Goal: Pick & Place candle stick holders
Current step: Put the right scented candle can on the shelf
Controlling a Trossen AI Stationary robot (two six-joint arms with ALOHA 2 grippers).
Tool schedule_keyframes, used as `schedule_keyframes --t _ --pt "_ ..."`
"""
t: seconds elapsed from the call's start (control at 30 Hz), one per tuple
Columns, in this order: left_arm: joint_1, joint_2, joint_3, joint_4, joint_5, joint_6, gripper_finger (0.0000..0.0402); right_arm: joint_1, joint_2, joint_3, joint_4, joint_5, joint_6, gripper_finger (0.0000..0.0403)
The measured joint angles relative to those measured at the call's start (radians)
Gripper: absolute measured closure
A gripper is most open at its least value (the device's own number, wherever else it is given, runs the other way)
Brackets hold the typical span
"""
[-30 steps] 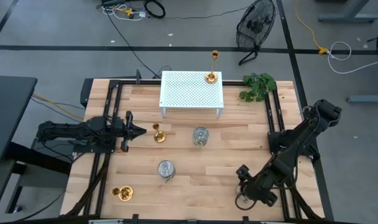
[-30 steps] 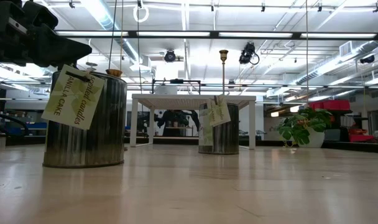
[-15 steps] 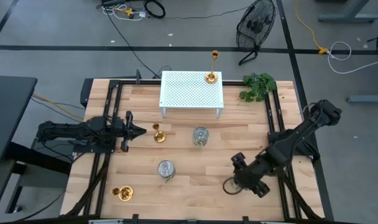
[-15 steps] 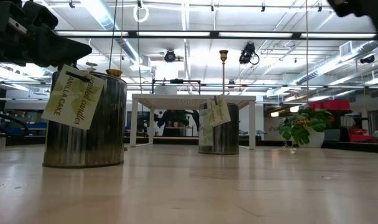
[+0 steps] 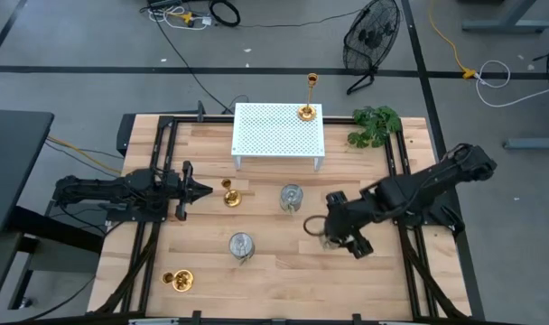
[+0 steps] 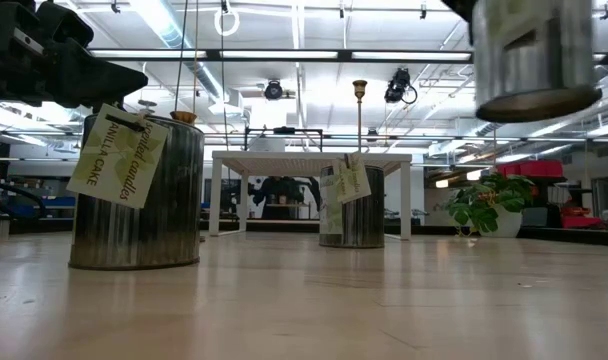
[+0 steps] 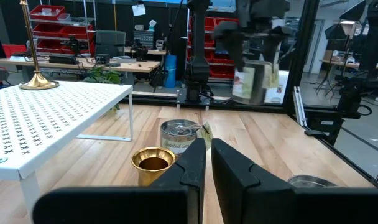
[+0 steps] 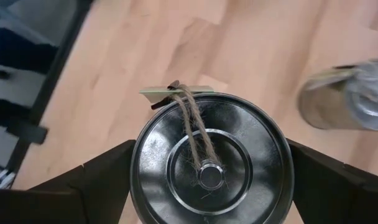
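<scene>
My right gripper [image 5: 318, 227] is over the table's middle right, shut on a squat silver candle stick holder [image 8: 211, 162] with a twine-tied tag. Two more silver ones stand on their bases: one [image 5: 293, 197] in front of the white rack, one [image 5: 241, 244] nearer the front. One gold holder [image 5: 229, 194] stands just ahead of my left gripper [image 5: 200, 190], which is shut and level at the left. Another gold holder [image 5: 178, 281] sits at the front left. A tall gold one [image 5: 308, 99] stands on the rack's far right corner. My right gripper pinches the silver holder's round side wall [image 8: 138, 180] between its two fingers [image 8: 105, 183], one on each opposite side, just below the lid. The fingers come from above, slanting down. The holder hangs about upright, lifted clear [image 6: 534, 55] of the table.
The white perforated rack [image 5: 277, 131] stands on legs at the far middle. A green plant [image 5: 376, 124] sits at the far right corner. Black rails [image 5: 396, 171] run along the table's left and right sides. Bare wood [image 5: 283, 280] lies along the front middle.
My right gripper has swung from the table's front right corner toward the middle and the far side, rising clearly. It has carried the silver holder along, clear of the table, so the holder now shows high in the low view.
</scene>
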Motion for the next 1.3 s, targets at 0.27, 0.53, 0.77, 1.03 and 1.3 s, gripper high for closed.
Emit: schedule_keyframes --t 0.27,0.53,0.77,1.03,1.3 --pt "0.000 0.000 0.000 0.000 0.000 0.000 0.0369 -0.127 0.051 0.055 -0.058 0.001 -0.017 0.0039" --pt "0.000 0.000 0.000 0.000 0.000 0.000 0.0369 -0.223 0.121 0.135 -0.080 0.000 -0.022 0.0039" --pt "0.000 0.000 0.000 0.000 0.000 0.000 0.0369 -0.282 0.167 0.190 -0.099 -0.001 -0.001 0.0039" --pt "0.000 0.000 0.000 0.000 0.000 0.000 0.0369 -0.341 0.177 0.197 -0.098 0.000 0.060 0.0039" --pt "0.000 0.000 0.000 0.000 0.000 0.000 0.0369 -0.370 0.177 0.197 -0.088 0.012 0.126 0.0039"
